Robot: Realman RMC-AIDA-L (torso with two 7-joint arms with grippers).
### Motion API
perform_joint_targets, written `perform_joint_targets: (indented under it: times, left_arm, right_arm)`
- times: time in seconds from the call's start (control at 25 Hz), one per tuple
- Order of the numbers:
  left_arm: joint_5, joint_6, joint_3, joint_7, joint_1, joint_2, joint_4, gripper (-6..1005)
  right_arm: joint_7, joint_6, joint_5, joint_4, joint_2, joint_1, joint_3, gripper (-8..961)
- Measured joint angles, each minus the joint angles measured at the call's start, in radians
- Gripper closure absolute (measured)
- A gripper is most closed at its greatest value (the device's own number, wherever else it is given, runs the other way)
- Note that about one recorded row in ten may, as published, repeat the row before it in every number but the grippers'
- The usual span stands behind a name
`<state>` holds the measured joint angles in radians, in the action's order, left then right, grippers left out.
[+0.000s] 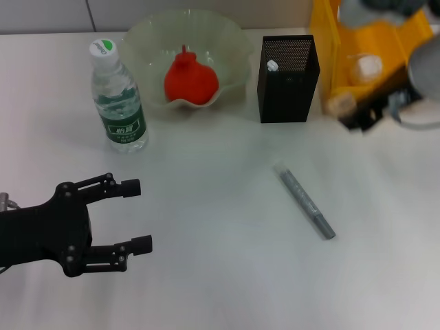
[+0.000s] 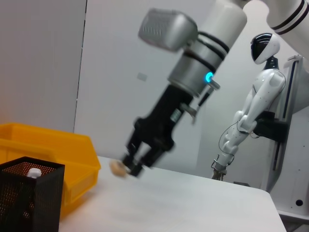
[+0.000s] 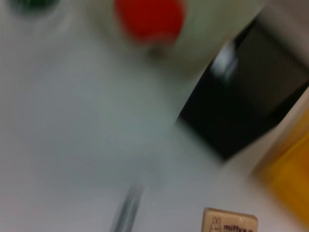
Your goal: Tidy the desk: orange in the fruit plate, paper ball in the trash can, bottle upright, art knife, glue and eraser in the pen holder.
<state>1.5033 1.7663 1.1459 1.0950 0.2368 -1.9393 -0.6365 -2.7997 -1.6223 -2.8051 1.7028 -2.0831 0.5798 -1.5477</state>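
Your right gripper (image 2: 128, 166) hangs above the table's far right by the yellow bin (image 1: 330, 62), jaws pinching the eraser (image 1: 338, 104) | your left gripper (image 1: 134, 216) idles front-left, jaws spread | art knife (image 1: 306, 201) lies flat mid-table | pen holder (image 1: 289, 77) beside fruit plate (image 1: 227, 41) with orange (image 1: 190, 79) | bottle (image 1: 118, 100) upright

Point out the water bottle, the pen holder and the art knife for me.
water bottle (image 1: 121, 117), head view, on its green label.
pen holder (image 1: 288, 89), head view, on its front mesh wall.
art knife (image 1: 306, 202), head view, on the middle of its grey body.
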Motion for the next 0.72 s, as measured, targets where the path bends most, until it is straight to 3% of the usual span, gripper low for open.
perform_joint_targets:
  times: [0.36, 0.56, 0.72]
  left_arm:
    - [0.000, -0.008, 0.004, 0.008, 0.001, -0.004, 0.000, 147]
    - [0.000, -0.008, 0.002, 0.015, -0.003, -0.006, 0.000, 147]
    - [0.000, -0.008, 0.000, 0.019, -0.006, -0.008, 0.000, 147]
  right_arm:
    - [0.000, 0.293, 0.003, -0.022, -0.001, -0.002, 0.018, 658]
    - [0.001, 0.388, 0.007, -0.116, -0.003, 0.016, 0.013, 760]
    - [0.002, 0.400, 0.007, -0.159, -0.002, 0.033, 0.003, 758]
